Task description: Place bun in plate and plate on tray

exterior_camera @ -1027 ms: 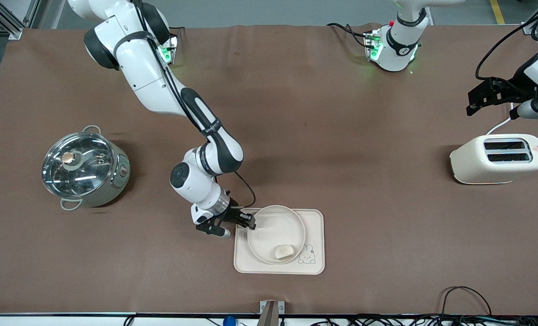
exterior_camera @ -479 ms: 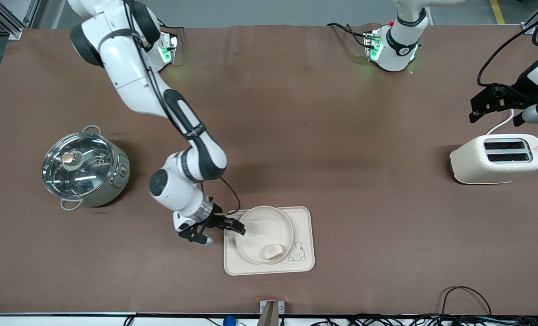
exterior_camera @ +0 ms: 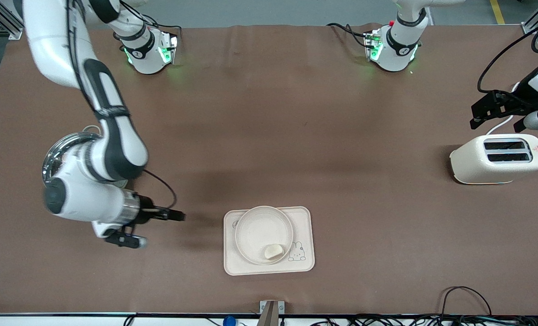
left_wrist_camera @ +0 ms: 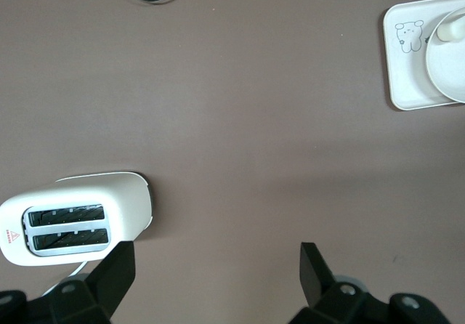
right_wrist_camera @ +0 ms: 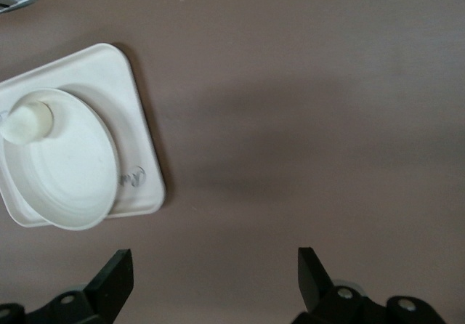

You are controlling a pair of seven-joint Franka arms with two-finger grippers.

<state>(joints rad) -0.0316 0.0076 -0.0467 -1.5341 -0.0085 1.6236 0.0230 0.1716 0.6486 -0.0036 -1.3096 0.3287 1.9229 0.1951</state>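
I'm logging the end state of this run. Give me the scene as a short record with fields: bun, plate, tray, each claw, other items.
bun: bun lies in the plate
plate: plate sits on the tray
tray: tray flat on the table
right claw: right claw open, empty, over bare table beside the tray
left claw: left claw open, empty, waiting above the toaster
other items: lidded pot under the right arm

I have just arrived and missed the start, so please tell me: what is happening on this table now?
Nothing is being held right now. The bun lies in the plate, and the plate sits on the tray, so the job looks done. The right hand is open over bare table between the pot and the tray. The left hand, also open, waits over the table beside the toaster.
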